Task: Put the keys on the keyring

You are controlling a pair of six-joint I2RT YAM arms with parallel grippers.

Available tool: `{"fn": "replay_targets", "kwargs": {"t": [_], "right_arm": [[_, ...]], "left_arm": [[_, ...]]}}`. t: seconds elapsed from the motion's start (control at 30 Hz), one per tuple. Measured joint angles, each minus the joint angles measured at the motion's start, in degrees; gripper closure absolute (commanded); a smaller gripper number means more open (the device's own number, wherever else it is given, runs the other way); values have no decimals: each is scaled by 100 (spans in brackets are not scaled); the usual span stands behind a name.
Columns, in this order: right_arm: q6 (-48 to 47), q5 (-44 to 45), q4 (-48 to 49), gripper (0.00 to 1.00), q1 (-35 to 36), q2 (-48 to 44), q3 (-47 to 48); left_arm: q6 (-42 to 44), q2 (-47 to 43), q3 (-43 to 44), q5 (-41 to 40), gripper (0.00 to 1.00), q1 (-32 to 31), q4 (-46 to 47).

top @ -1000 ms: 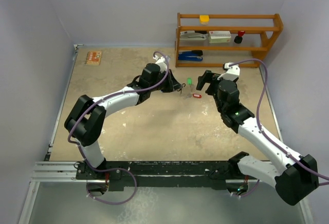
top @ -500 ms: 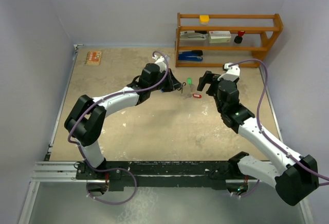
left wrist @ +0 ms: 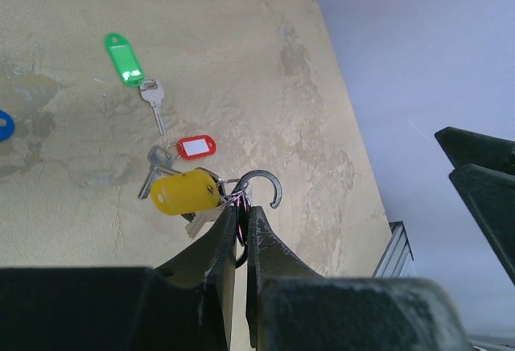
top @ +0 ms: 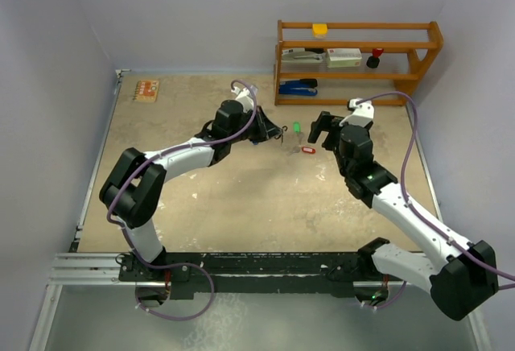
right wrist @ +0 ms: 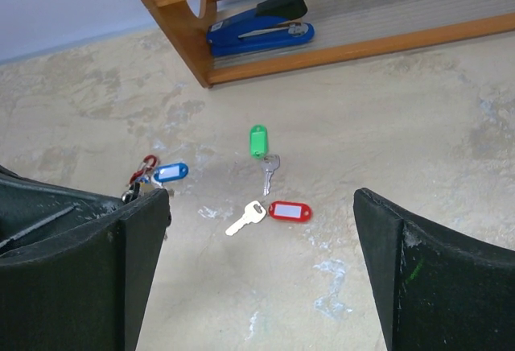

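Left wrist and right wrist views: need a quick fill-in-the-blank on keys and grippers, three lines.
1. The left gripper is shut on the keyring, from which hangs a key with a ____ tag.
2. The right gripper hovers above the table with its jaws ____.
3. The loose key nearest the stapler has a ____ tag.

Missing words: yellow; open; green.
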Motion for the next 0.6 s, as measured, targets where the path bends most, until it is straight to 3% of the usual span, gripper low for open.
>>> {"fn": "replay_targets", "kwargs": {"t": [0.33, 0.6], "right_arm": [[415, -1021, -236, 34, -144, 887, 466], [894, -1862, -190, 47, -365, 1322, 619]], "left_arm": [[-35, 0, -94, 136, 96, 37, 289], [-33, 0, -177, 319, 96, 37, 575]]}}
